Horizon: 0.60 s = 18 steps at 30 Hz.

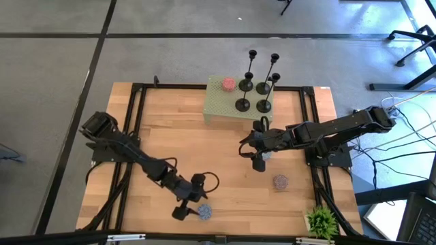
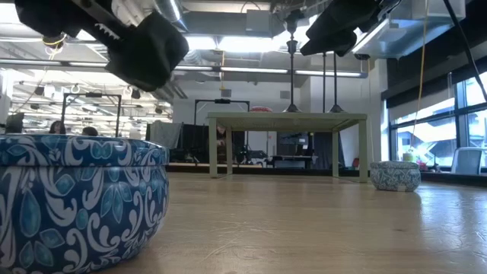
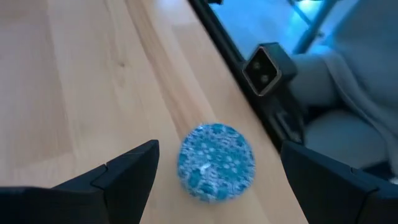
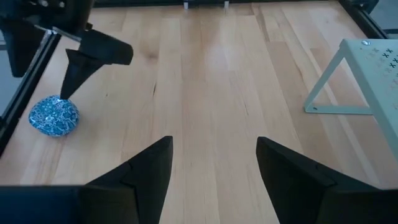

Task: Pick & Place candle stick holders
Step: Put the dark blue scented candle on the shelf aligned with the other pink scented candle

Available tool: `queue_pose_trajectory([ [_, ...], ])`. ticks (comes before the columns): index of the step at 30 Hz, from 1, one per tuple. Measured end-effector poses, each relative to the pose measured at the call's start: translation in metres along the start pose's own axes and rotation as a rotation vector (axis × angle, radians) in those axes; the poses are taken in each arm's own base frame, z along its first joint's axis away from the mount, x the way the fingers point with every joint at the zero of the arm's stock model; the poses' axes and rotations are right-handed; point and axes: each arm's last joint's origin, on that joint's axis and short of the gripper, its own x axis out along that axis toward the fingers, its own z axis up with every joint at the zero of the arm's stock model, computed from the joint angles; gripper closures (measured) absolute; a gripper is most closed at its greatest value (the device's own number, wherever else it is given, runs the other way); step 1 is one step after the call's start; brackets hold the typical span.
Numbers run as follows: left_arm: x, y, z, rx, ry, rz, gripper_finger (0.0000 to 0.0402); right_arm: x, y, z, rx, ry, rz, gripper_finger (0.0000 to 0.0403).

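Four candle stick holders (image 1: 253,87) are standing on the small raised table (image 1: 216,109) at the wooden table's (image 1: 218,170) far edge.

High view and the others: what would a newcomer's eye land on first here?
Four black candle stick holders stand upright on the pale green stand at the table's far edge, beside a red round thing. The left pincer, open, hovers at a blue patterned tin near the front edge, which looms huge in the low view. The right pincer hangs open and empty over mid-table, just in front of the stand, with a second tin nearby.
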Motion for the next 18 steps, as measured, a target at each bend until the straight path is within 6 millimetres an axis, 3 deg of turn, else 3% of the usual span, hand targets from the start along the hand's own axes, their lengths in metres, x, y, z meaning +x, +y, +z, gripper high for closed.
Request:
queue_pose_trajectory([
  [11,0.027,-0.009,-0.02,-0.032,0.004,0.089,0.0068,0.0,0.0,0.002,0.003,-0.018,0.003,0.0167],
  [18,0.031,-0.02,-0.027,-0.033,0.002,0.082,0.0068,0.0,0.0,0.002,0.003,-0.018,0.003,0.0167],
])
